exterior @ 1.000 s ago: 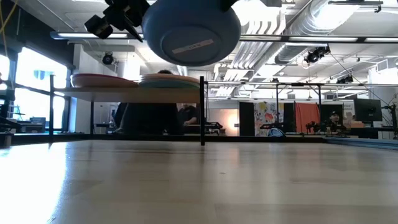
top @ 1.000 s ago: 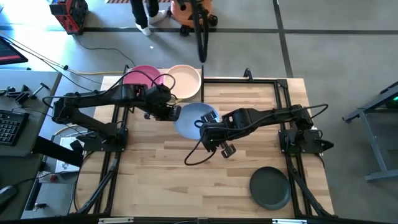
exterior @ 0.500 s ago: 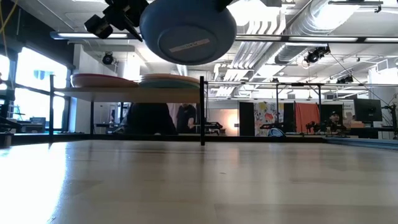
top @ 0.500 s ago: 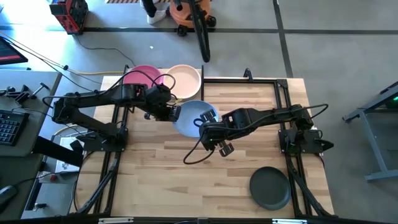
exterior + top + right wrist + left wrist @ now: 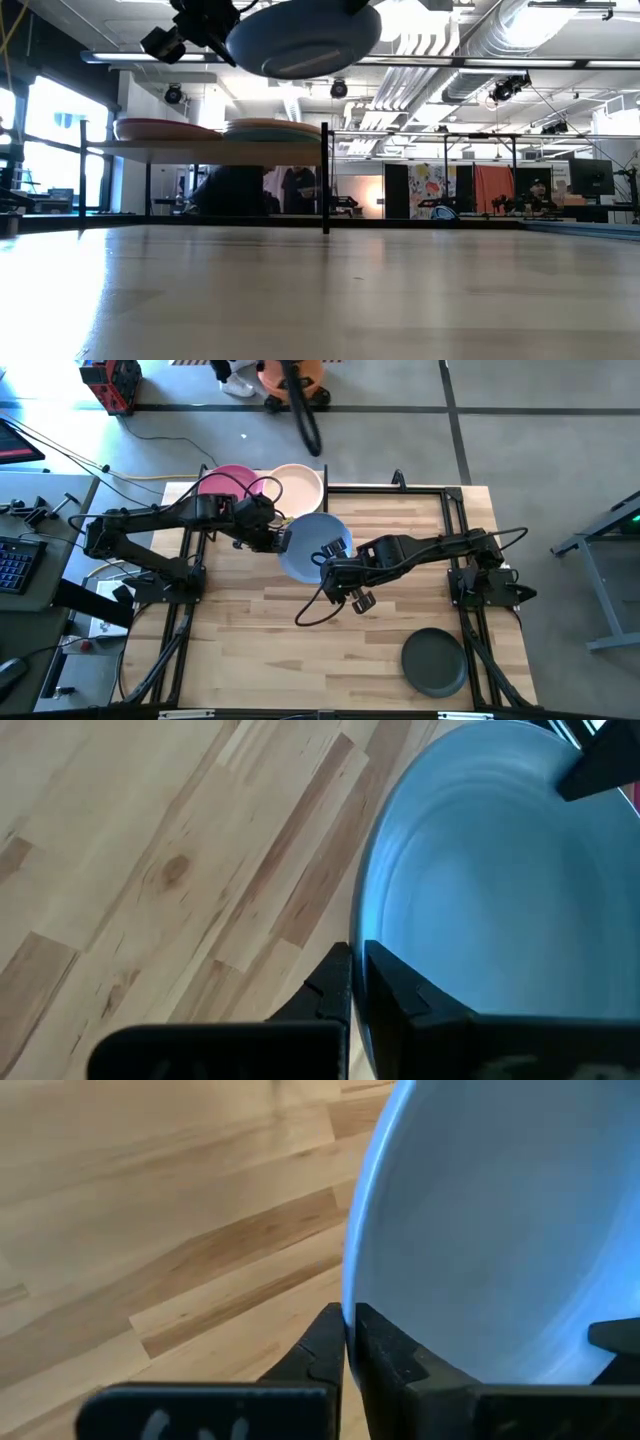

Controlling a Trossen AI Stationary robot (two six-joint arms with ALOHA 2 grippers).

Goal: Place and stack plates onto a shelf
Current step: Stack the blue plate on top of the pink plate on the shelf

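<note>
A slate-blue plate (image 5: pixel 315 545) hangs high over the middle of the table, and both grippers are shut on it. My left gripper (image 5: pixel 282 540) is at its left edge and my right gripper (image 5: pixel 326 564) at its near edge. In the low view the plate (image 5: pixel 303 38) shows its underside, close to level. The shelf (image 5: pixel 200 150) stands at the far left of the table. A pink plate (image 5: pixel 230 485) and a beige plate (image 5: pixel 298 490) lie flat on it, side by side. My left gripper pinches the blue plate's rim (image 5: pixel 352 1285) between its two fingers, one on the plate's inner face and one on its underside. The fingers slant down from the table's left. The plate is lifted clear of the table. My right gripper pinches the rim (image 5: pixel 362 930) on the plate's near side, one finger on the inner face and one beneath. Its fingers slant down from the table's right. The plate stays clear of the table, held by both grippers.
A dark charcoal plate (image 5: pixel 434 662) lies on the table near the front right. Black frame rails (image 5: pixel 455 510) run along the table's sides. The shelf's black post (image 5: pixel 325 175) stands mid-view. People (image 5: pixel 240 190) move in the room behind the table.
My left gripper has shut on the blue plate's left rim. The plate was tilted with its underside facing the table's near edge. It has tipped to nearly level. Both arms have otherwise kept their places.
</note>
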